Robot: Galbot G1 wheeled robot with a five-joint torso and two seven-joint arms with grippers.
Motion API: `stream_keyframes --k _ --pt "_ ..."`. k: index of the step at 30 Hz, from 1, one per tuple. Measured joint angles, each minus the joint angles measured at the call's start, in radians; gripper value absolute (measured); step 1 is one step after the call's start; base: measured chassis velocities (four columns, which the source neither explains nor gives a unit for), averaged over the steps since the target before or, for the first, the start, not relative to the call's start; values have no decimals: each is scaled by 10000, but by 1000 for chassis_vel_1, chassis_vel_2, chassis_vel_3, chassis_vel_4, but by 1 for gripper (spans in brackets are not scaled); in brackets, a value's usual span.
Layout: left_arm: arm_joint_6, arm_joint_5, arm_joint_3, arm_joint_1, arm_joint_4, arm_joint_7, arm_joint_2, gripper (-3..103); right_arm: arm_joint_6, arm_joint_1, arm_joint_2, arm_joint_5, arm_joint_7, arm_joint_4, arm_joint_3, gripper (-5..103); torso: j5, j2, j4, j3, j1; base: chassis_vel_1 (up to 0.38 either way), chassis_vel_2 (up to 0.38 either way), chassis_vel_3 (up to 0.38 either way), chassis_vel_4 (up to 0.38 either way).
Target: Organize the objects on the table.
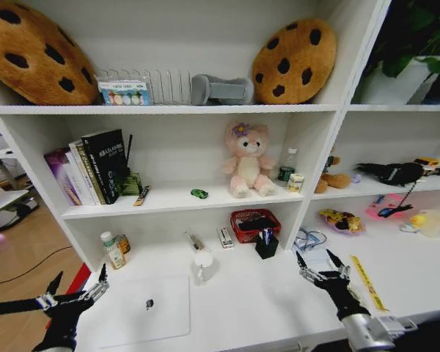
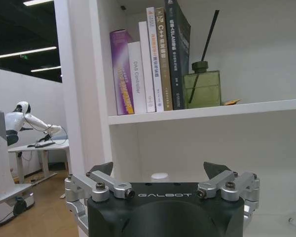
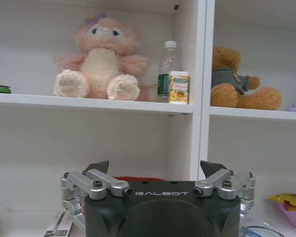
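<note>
I am looking down on the long white table (image 1: 293,308) joined to tall white shelving (image 1: 319,108), with both arms hanging low at its front edge. The left gripper (image 1: 79,284) is hovering off the table's left end over wooden floor (image 1: 22,253), its fingers spread wide and holding nothing; the silver laptop (image 1: 148,311) is lying closed on the tabletop just to the inner side of those fingertips, and beyond them a small green-labelled bottle (image 1: 113,250) is standing upright against the back wall. In the left wrist view the spread fingers are pointing at a row of upright books (image 2: 150,57) and a green reed diffuser (image 2: 201,89) on the shelf above them. The right gripper (image 1: 320,262) is hovering over bare tabletop, fingers also spread wide and empty; a black pen cup (image 1: 265,245) with blue pens is standing ahead of its fingertips toward the inner side, next to a red basket (image 1: 254,224), and a yellow strip (image 1: 367,282) is lying flat on the table just to the outer side. Up on the shelf, a tiny green toy car (image 1: 199,193) is sitting beside a pink plush bear (image 1: 246,160). In the left wrist view a white robot (image 2: 27,121) is standing in the room behind.
</note>
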Motion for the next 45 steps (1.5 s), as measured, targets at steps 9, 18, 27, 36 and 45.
stream_keyframes --k 9,18,27,36,45 --pt "0 0 -3 0 0 0 2 100 0 0 1 0 -1 0 -2 100 -3 1 0 -1 2 104 100 -110 -96" --pt "0 0 0 0 0 0 0 100 0 0 0 0 0 0 -1 100 2 0 1 1 2 -26 -22 20 28" --pt "0 0 0 0 0 0 0 100 0 1 0 0 0 0 -1 100 -1 -1 0 1 4 57 -40 -62 40" --pt "1 0 0 0 1 0 0 100 0 0 0 0 0 0 -1 100 -4 1 0 0 1 175 -192 -182 187" --pt "2 0 0 0 0 1 0 100 0 -1 0 0 0 0 -1 100 1 1 0 0 -1 281 -267 -289 271"
